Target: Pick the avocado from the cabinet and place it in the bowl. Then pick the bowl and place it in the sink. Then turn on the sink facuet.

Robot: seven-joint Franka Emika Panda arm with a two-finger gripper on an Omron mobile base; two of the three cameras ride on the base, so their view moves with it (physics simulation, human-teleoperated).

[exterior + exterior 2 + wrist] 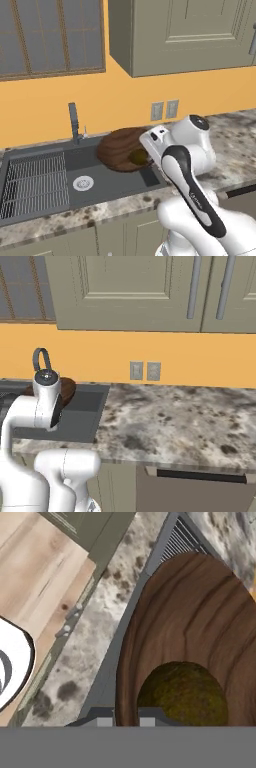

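Speckled counter w/ sink: bowl tilted over basin's 3 o'clock edge, avocado inside, so step 2 looks mid-way. Hand pinches bowl rim, fingertips either side of it, narrow gap; presumably a rim grip for carrying.

Grained wooden bowl; dull, rough avocado.

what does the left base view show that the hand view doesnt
Left base view alone: the sink faucet standing upright behind the basin, the round drain in the sink floor, the two wall outlets, the window and the wall cabinet above.

Hand view alone: the wooden floor beyond the counter edge, and the bowl's grain rings up close.

Shared: the wooden bowl with the avocado lying inside it, tilted at the right end of the sink, the wire grid, and the speckled counter.
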